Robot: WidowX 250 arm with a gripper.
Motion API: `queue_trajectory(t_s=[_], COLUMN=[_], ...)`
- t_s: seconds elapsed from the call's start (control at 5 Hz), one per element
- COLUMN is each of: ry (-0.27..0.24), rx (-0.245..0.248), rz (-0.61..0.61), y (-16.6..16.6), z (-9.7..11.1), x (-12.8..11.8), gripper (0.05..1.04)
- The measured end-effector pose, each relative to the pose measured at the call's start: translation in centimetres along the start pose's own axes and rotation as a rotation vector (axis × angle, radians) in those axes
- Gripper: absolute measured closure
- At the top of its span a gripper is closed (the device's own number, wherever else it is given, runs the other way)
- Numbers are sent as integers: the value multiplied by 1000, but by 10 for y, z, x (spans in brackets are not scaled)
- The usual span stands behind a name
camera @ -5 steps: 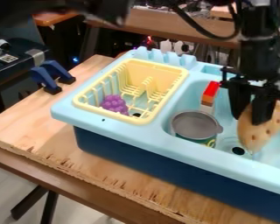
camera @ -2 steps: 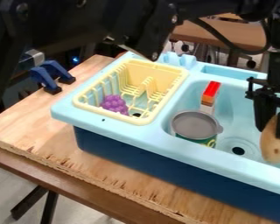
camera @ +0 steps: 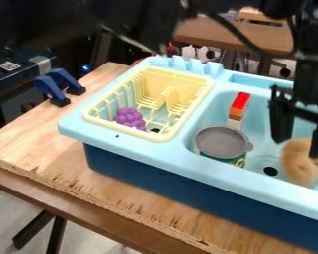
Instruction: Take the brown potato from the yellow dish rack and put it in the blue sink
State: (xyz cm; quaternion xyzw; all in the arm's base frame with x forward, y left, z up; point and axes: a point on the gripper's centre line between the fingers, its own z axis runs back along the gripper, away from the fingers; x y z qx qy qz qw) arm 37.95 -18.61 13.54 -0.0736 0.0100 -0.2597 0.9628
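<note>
On the left you see blue clamps (camera: 58, 85) on the wooden bench (camera: 32, 131). Next comes a big toy sink (camera: 175, 161) with a yellow dish rack (camera: 125, 130) set in it, and a bunch of purple grapes (camera: 129, 117) sits inside the rack. To the right, in the sink's deep part, you have a green can (camera: 240, 160) with a round grey top. You can't tell what is in it. If your arm swings too far left, it could bump the can and tip it over. A red and orange block (camera: 239, 103) is just behind the can and could get knocked too. Then comes the dark drain hole (camera: 271, 171). Right of it, the brown toy potato (camera: 299, 161) is low in the same deep part, under your end effector (camera: 299, 149), which is open, with its two fingers wide apart. The potato is round, so one finger could push it and make it roll. If you close off to one side, it could pop out.
</note>
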Motion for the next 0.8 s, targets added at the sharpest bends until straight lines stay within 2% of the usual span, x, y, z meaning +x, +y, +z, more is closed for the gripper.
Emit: queue_trajectory(t_s=[0.2, 0.4, 0.6, 0.8], ry=[-54, -67, -94, 44], rx=[22, 26, 92, 297], rz=[-4, -11, -14, 153], y=[-1, -1, -6, -1], z=[23, 26, 55, 75], x=[-3, -2, -11, -38], gripper=[75, 77, 78, 79])
